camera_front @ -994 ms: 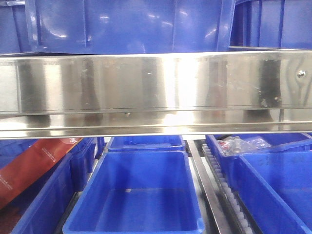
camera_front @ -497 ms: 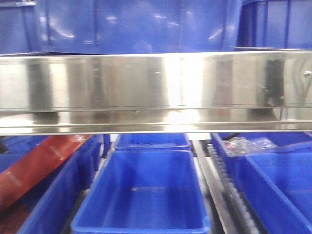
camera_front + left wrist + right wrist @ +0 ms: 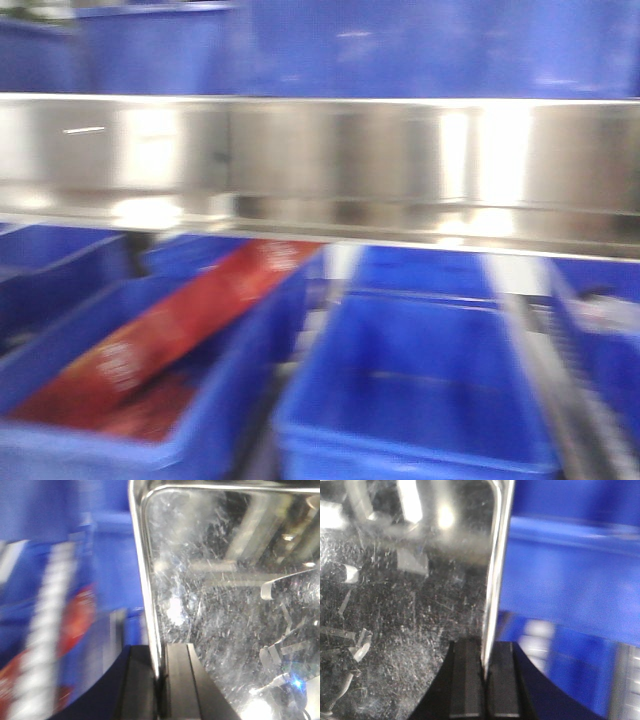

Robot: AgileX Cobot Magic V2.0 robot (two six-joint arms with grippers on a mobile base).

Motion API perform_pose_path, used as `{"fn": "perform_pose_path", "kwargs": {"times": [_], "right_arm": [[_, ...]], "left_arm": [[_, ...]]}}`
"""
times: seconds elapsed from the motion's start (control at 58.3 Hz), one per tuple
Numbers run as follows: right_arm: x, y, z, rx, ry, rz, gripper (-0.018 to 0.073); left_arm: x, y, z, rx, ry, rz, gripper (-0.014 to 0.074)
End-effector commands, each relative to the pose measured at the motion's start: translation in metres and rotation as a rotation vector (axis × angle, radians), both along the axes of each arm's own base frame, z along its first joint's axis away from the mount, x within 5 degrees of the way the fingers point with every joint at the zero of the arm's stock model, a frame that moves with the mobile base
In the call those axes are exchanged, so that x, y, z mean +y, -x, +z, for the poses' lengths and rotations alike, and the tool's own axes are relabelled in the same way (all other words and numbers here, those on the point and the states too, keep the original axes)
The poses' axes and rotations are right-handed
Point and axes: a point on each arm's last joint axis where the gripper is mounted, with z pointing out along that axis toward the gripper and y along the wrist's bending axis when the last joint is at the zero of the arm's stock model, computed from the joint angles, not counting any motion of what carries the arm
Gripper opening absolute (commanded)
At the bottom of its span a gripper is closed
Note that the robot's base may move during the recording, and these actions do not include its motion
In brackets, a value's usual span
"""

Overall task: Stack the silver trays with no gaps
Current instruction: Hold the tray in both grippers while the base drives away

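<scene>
Left gripper (image 3: 160,685) and right gripper (image 3: 483,680) tight on silver tray (image 3: 225,605) rim, blue bins (image 3: 420,330) and steel rail (image 3: 320,160) ahead.

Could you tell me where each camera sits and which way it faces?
Front camera: faces forward at a steel rail, blue bins and a red package below; no robot parts show.
Left wrist: looks along the left gripper, shut on the rim of a silver tray.
Right wrist: looks along the right gripper, shut on a silver tray.
Both wrist views share a scratched tray.
</scene>
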Motion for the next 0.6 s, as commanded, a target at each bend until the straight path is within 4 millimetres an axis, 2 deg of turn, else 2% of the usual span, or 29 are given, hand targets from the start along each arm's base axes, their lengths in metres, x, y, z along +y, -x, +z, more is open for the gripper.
{"fn": "perform_pose_path", "kwargs": {"times": [0.0, 0.583], "right_arm": [[-0.0009, 0.0032, 0.0119, -0.070, 0.005, 0.006, -0.0080], [-0.0009, 0.0032, 0.0119, -0.070, 0.005, 0.006, -0.0080]], "left_arm": [[0.0008, 0.0058, 0.0120, -0.059, 0.021, -0.018, -0.0017], [0.0009, 0.0057, 0.0121, -0.060, 0.020, -0.018, -0.0017]]}}
